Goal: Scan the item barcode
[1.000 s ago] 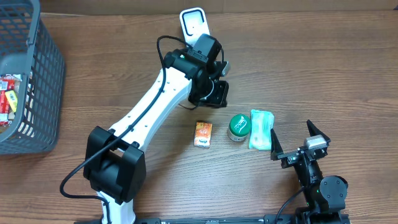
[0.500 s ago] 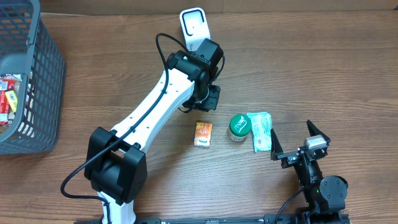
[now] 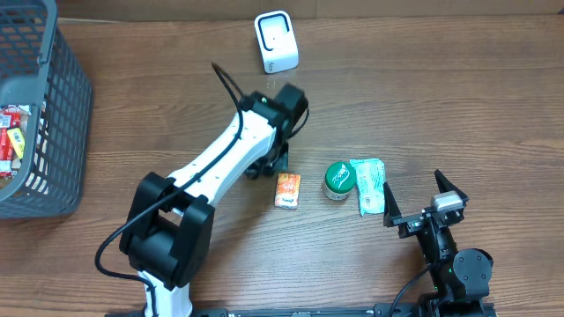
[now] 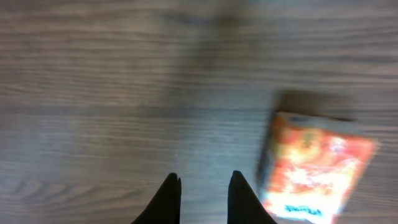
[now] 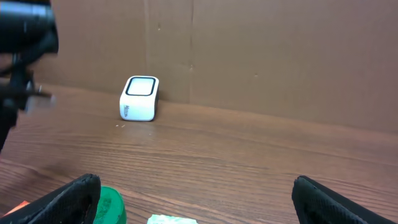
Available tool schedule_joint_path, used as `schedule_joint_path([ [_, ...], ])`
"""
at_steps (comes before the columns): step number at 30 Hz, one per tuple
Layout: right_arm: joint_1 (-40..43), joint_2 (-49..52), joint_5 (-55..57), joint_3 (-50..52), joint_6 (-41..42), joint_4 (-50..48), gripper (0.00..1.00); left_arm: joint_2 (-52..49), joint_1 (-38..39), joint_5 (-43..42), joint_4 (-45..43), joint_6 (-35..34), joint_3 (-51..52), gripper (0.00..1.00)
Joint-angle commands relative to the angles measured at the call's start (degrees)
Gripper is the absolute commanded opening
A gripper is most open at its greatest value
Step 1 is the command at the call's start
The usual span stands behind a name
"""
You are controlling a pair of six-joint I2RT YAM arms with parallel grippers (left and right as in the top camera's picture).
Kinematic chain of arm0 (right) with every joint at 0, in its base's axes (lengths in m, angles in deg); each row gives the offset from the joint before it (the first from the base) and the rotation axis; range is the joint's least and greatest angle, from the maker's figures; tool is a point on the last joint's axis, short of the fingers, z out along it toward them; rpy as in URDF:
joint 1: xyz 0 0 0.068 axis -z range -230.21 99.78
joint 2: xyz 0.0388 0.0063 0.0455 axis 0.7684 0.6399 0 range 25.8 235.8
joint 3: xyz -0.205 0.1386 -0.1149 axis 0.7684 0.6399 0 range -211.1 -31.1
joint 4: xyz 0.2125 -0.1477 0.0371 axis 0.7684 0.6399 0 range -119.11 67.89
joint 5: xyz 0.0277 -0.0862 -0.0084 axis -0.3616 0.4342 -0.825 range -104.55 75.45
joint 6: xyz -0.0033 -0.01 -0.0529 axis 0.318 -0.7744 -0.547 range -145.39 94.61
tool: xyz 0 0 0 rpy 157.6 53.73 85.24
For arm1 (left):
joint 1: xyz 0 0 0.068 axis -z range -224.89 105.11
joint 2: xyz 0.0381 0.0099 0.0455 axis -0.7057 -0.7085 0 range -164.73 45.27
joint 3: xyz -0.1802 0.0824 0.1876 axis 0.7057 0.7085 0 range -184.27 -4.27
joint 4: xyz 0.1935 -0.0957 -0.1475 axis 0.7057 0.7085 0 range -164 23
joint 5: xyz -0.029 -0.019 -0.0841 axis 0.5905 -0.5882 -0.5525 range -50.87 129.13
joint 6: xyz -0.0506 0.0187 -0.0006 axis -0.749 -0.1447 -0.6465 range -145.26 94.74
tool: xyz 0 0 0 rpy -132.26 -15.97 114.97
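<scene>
The orange box lies flat on the worktop just right of the left pincer (pressed together, empty), its long axis seemingly running away from the robot, well apart from the spread right pincer.

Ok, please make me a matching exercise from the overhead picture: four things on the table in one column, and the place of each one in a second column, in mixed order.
Things:
1. scanner
2. basket
3. orange box
4. green tin

Places:
a. right beside the pale green packet
b. at the left edge of the table
c. just beside the end of the white arm
d. alone at the far edge

Pairs: 1-d, 2-b, 3-c, 4-a.
</scene>
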Motion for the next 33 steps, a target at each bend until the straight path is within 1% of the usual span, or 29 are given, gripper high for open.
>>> schedule_joint_path([
  [1,0.0,-0.5,0.0,0.6,-0.1,-0.2,1.00,0.0,0.8,-4.2,-3.9,-2.6,6.0,0.12],
  [4,0.0,-0.5,0.0,0.6,-0.1,-0.2,1.00,0.0,0.8,-11.1,-8.7,-2.6,10.0,0.12],
  [9,0.0,-0.5,0.0,0.6,-0.1,-0.2,1.00,0.0,0.8,-17.4,-13.1,-2.6,12.2,0.12],
  [19,0.0,-0.5,0.0,0.6,-0.1,-0.2,1.00,0.0,3.7,-17.4,-17.2,-2.6,12.2,0.12],
  [22,0.0,-0.5,0.0,0.6,-0.1,-0.2,1.00,0.0,4.1,-17.3,-18.1,-1.9,12.1,0.09],
  [23,0.0,-0.5,0.0,0.6,-0.1,-0.2,1.00,0.0,4.1,-17.3,-17.9,-1.1,12.0,0.09],
  [25,0.0,-0.5,0.0,0.6,-0.1,-0.2,1.00,0.0,3.5,-17.3,-16.7,0.2,11.0,0.04],
  [27,0.0,-0.5,0.0,0.6,-0.1,-0.2,1.00,0.0,2.0,-16.9,-14.0,1.4,8.6,0.04],
  [30,0.0,-0.5,0.0,0.6,-0.1,-0.2,1.00,0.0,-1.0,-16.9,-8.2,5.6,2.4,0.04],
  [33,0.0,-0.5,0.0,0.6,-0.1,-0.2,1.00,0.1,-4.9,-16.9,-0.6,9.8,-6.6,0.05],
])
